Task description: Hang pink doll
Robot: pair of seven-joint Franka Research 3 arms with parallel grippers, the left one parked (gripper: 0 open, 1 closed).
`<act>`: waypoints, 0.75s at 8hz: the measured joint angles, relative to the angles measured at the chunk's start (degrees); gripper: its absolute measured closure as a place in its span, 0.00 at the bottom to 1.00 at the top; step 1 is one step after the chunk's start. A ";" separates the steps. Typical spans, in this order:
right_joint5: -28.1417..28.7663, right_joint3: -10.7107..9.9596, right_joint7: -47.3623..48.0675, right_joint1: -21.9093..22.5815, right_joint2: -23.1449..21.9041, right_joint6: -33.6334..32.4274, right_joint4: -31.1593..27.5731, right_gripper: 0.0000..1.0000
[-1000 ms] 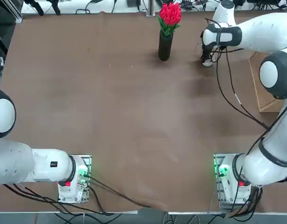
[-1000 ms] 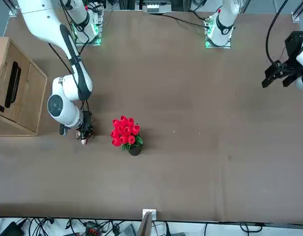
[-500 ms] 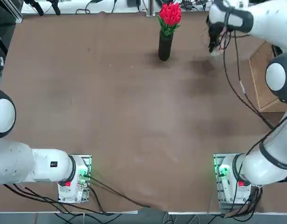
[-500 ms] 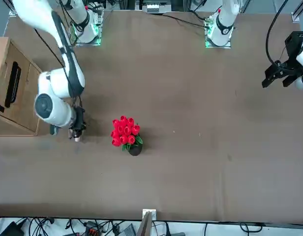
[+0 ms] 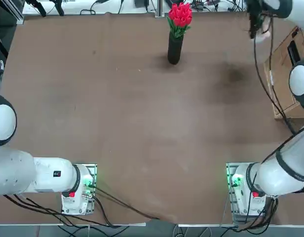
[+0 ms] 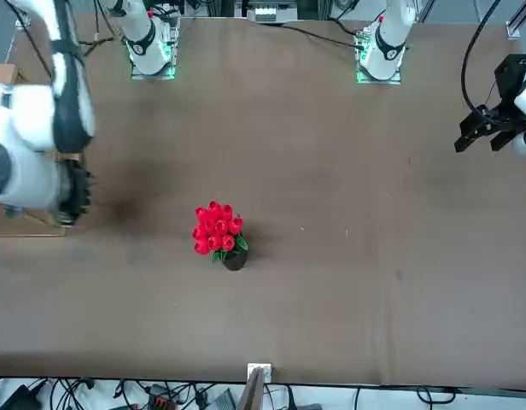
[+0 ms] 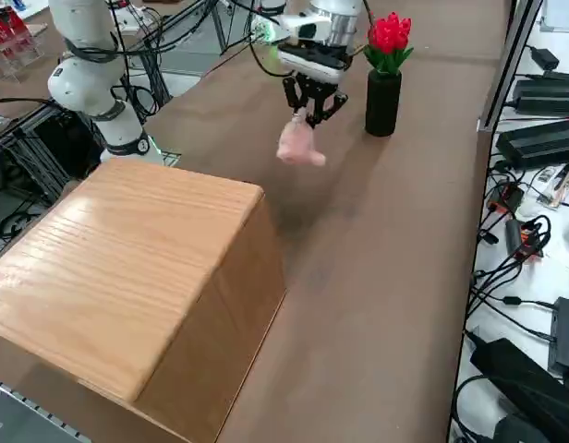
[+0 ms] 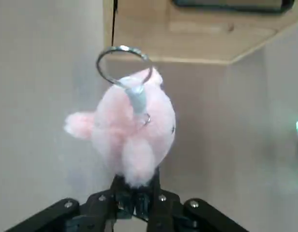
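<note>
The pink doll [image 7: 298,146] is a small fluffy pale pink toy with a metal ring [image 8: 124,65] on its head. It hangs in the air above the brown table, held from above by my right gripper [image 7: 310,115], which is shut on it. In the top view the gripper [image 5: 253,28] is at the far right of the table with the doll [image 5: 263,35] beside it, close to the wooden box [image 5: 285,84]. In the wrist view the doll [image 8: 132,133] faces the box's front [image 8: 187,41].
A black vase of red tulips [image 5: 175,30] stands at the far middle of the table, left of the gripper. The large wooden box [image 7: 127,277] sits at the table's right edge with a dark handle [image 5: 293,49] on its face. Cables lie beyond the far edge.
My right gripper has risen from the table near the vase with the doll in it and swung right toward the wooden box.
</note>
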 joint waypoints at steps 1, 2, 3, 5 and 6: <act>2.46 -0.76 -4.58 -3.35 -1.74 -0.26 -0.05 0.96; 6.87 -0.94 -8.04 -6.89 -2.76 -0.30 -0.16 0.96; 10.35 -0.96 -9.94 -9.01 -2.87 -0.30 -0.29 0.96; 14.92 -0.92 -12.23 -11.03 -2.43 0.11 -1.12 0.96; 16.69 -0.92 -13.51 -11.85 -2.18 0.87 -1.78 0.96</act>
